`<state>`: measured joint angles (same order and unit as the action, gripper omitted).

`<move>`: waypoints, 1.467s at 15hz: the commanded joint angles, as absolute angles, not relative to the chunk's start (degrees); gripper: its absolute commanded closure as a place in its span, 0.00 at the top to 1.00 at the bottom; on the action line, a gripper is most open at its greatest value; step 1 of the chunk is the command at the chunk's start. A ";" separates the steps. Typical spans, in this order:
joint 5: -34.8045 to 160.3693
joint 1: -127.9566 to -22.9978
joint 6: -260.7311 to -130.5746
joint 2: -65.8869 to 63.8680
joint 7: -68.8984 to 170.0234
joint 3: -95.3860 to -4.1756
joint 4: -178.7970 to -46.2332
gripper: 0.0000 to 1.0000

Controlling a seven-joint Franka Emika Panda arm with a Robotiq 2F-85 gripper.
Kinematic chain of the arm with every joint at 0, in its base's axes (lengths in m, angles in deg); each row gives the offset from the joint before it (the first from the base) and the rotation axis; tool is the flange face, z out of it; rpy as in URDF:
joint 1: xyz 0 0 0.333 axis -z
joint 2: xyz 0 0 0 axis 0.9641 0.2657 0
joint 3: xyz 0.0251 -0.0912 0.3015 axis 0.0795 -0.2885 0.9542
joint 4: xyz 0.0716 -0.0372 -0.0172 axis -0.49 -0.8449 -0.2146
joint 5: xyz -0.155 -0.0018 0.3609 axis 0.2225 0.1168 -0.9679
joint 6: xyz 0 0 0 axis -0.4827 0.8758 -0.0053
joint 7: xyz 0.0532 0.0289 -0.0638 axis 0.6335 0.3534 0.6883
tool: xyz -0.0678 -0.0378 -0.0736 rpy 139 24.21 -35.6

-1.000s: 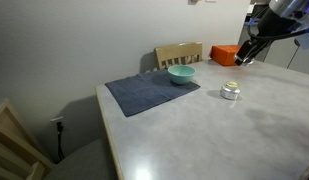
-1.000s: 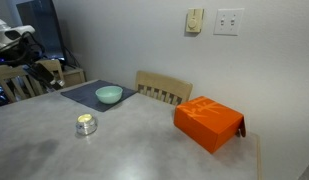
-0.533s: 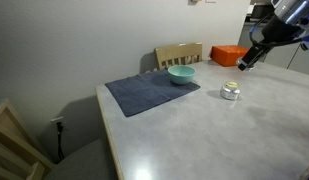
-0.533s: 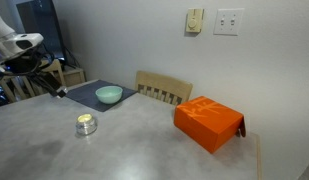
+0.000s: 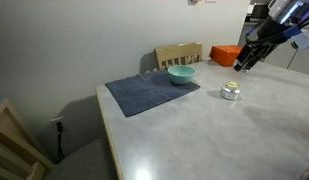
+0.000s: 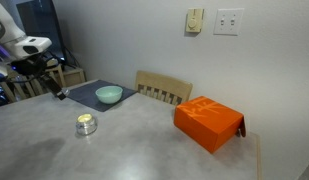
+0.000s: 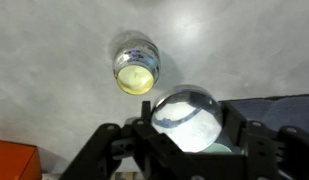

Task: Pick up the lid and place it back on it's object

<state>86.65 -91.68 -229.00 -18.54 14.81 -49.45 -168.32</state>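
1. Logged at far left in an exterior view: dark mat (image 5: 149,93) on the grey table (image 5: 194,130), with a teal bowl (image 5: 181,74) at the mat's 2 o'clock corner. Neither belongs to the task.
2. Next rightward: small glass jar (image 5: 230,91), standing directly on the table at roughly 4 o'clock from the bowl and well apart from it. Seen from above in the wrist view, with the mouth open, pale yellowish contents showing and no cover on it.
3. Further right and raised off the table: gripper (image 5: 239,66), at about 1 o'clock from the jar. Orange box (image 5: 226,54) noted behind, near the jar's 12 o'clock.
4. Wrist view: fingers (image 7: 144,132) clenched on the lid (image 7: 189,112), a round whitish disc held between them. Jar placed at about 11 o'clock from the lid, apart from it and not beneath it.
5. Step judged in hand: the carry. Lid grasped and lifted, not yet brought over the jar.
6. Next move calls for:
   - Shifting toward 11 o'clock in the wrist view until the disc sits centred over the jar mouth.
   - Keeping the lid level, then lowering straight down.
   - Releasing only once it is seated. Worth watching: an off-centre touch could likely push so small a jar aside.
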 commanded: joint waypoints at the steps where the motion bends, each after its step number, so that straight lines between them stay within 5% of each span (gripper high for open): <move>1: 74.50 -92.20 -230.66 -16.76 21.00 -49.55 -167.18 0.44; 12: 47.99 -84.94 -221.67 -18.06 27.40 -44.89 -165.21 0.44; 22: 44.53 -79.94 -215.70 -7.60 37.33 -44.13 -157.49 0.44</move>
